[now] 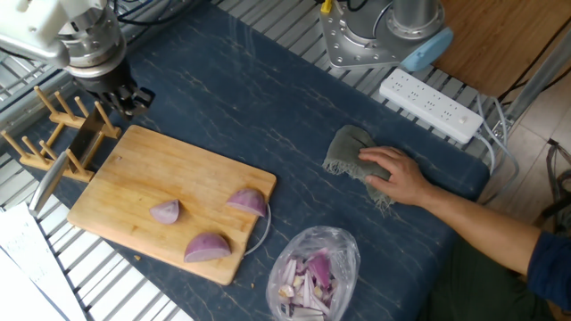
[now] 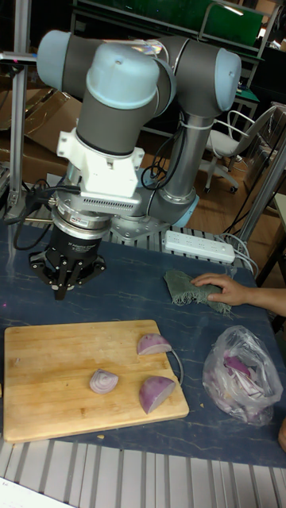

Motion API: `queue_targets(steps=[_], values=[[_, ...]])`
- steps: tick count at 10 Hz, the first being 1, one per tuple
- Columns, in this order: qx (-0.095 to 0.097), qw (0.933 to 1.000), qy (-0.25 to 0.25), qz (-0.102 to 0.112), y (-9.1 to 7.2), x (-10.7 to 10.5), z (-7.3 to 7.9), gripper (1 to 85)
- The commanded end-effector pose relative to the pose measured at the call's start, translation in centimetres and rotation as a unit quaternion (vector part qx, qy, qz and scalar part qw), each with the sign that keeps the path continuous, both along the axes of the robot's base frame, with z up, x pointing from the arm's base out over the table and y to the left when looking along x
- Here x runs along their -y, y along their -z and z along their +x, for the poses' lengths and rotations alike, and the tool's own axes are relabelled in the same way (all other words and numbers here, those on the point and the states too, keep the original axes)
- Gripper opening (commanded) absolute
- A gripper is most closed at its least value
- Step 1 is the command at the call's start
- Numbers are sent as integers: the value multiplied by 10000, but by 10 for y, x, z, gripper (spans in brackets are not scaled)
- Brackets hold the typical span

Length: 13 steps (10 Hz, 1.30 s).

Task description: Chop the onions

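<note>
Three onions, purple wedges with pale cut faces, lie on the wooden cutting board (image 1: 134, 174): one at the middle (image 1: 165, 211), one at the right edge (image 1: 247, 201), one near the front edge (image 1: 208, 247). The tall fixed view shows the same wedges (image 2: 103, 382), (image 2: 153, 344), (image 2: 156, 393). My gripper (image 1: 130, 97) (image 2: 67, 284) hangs above the dark mat just beyond the board's far left corner, well apart from the onions. Its fingers are closed and hold nothing.
A wooden rack (image 1: 40, 143) holding a dark blade (image 1: 85, 143) stands left of the board, below the gripper. A clear bag of onion scraps (image 1: 312, 272) sits at the front right. A person's hand (image 1: 393, 174) rests on a grey cloth (image 1: 346, 150). A power strip (image 1: 428, 105) lies behind.
</note>
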<state>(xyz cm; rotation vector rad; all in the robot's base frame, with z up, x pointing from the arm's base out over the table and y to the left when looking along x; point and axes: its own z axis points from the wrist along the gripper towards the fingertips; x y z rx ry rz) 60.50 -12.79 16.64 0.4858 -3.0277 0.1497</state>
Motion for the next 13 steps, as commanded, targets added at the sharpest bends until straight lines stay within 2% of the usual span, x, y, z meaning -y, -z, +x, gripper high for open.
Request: queue_targets(steps=[1,6,8,9,10,12,13], values=[[27,9999,114,52,-4,-12,3,10],[-51,9998,114,159,-6,-18,-3,10],[-39,10000,67,0,-7,-10,-2,10],[169,9998,127,-63,-6,-7,8,10],[389,9987,178,-268,-8,4,19,10],[585,9975,184,-340,-9,8,29,10],[572,9976,146,-363,-9,9,29,10]])
